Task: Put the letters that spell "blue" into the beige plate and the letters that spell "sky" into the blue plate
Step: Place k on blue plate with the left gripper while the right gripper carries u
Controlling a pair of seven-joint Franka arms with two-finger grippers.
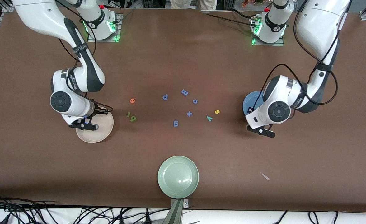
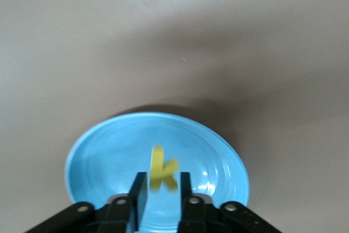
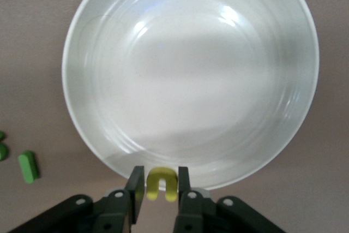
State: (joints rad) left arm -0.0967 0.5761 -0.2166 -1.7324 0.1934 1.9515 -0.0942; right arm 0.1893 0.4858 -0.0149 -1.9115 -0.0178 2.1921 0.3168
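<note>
Front view: blue letters (image 1: 185,92) surround a plus sign (image 1: 189,114).

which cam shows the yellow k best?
Left wrist view: the yellow k sits between the left gripper fingers over the blue plate. In the front view the arm hides it; the right wrist view misses it.

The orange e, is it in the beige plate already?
No, the orange e lies on the table, apart from the beige plate.

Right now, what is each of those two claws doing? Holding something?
Left gripper: over the blue plate, the yellow k between its fingers.
Right gripper: over the beige plate's rim, the yellow u between its fingers.
</note>
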